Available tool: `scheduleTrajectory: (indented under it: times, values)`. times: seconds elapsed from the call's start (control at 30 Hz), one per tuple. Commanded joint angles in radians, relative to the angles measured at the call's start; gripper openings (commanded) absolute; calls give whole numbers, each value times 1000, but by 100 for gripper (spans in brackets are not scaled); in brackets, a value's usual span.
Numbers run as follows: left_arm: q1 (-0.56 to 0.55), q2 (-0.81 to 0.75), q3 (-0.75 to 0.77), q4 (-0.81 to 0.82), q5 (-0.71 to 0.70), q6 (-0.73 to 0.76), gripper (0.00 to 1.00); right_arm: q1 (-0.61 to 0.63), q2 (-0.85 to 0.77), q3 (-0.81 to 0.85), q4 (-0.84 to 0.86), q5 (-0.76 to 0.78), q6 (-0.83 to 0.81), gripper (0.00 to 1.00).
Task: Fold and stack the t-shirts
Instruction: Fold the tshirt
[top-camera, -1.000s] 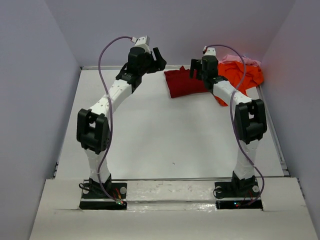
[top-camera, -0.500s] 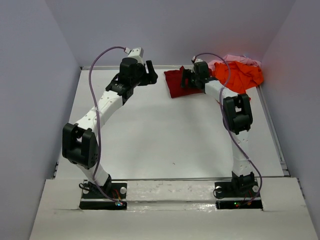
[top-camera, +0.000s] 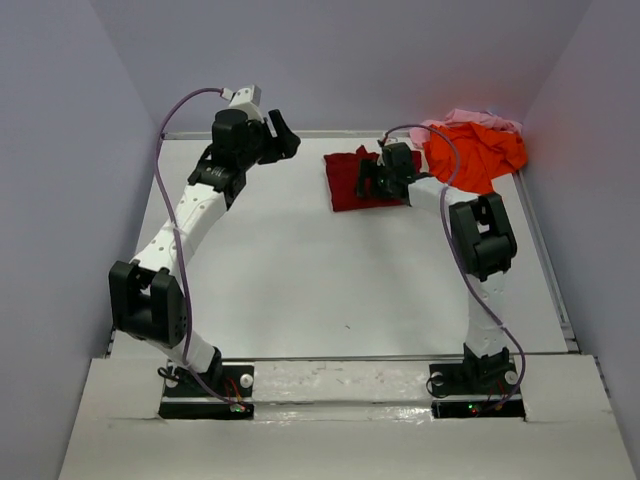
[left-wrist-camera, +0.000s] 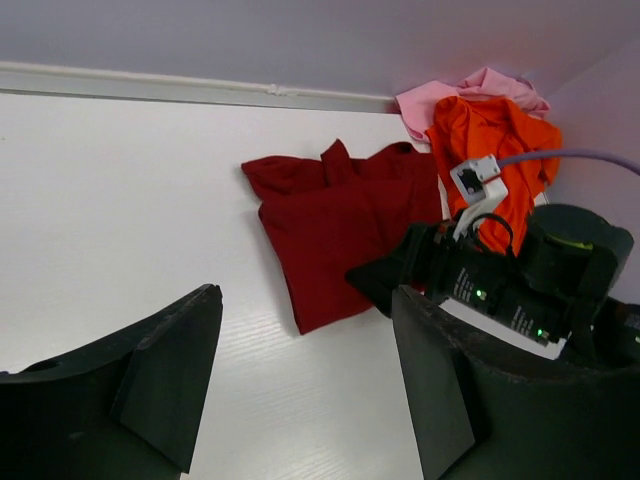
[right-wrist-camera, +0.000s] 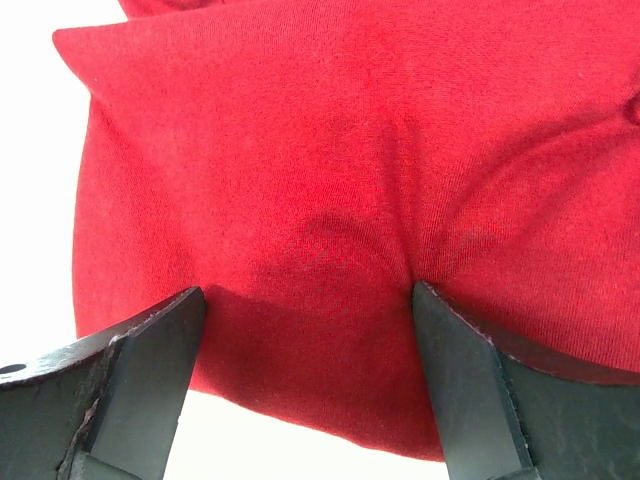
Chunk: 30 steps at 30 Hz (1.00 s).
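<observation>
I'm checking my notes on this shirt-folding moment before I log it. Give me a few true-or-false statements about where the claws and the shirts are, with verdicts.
1. The right claw is down on the dark red shirt with its fingers spread. True.
2. The orange shirt lies in a crumpled heap at the far right of the table. True.
3. The left claw grips the orange shirt. False: it is open, holds nothing and hangs over bare table to the left of the dark red shirt.
4. The pink shirt lies at the near left corner. False: it peeks out behind the orange shirt, by the back wall.
</observation>
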Motion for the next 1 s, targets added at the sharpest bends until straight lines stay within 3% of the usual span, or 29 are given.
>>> scheduleTrajectory:
  times: [0.0,0.53,0.7,0.83,0.97]
  values:
    - [44,-11,-19,71,98,-55,78,68,-77,-162,-74,-22,59,89]
    - [72,-7,-23,70,78,-51,77,344,-538,-792,28,84,245,88]
    - [66,-6,-32,73,78,-62,77,344,-619,-744,-38,135,196,88]
    - [-6,-34,-68,73,-20,-65,77,344,-671,-620,-123,187,127,88]
    - [-95,-118,-239,110,-81,-147,77,344,-728,-568,-135,256,95,89]
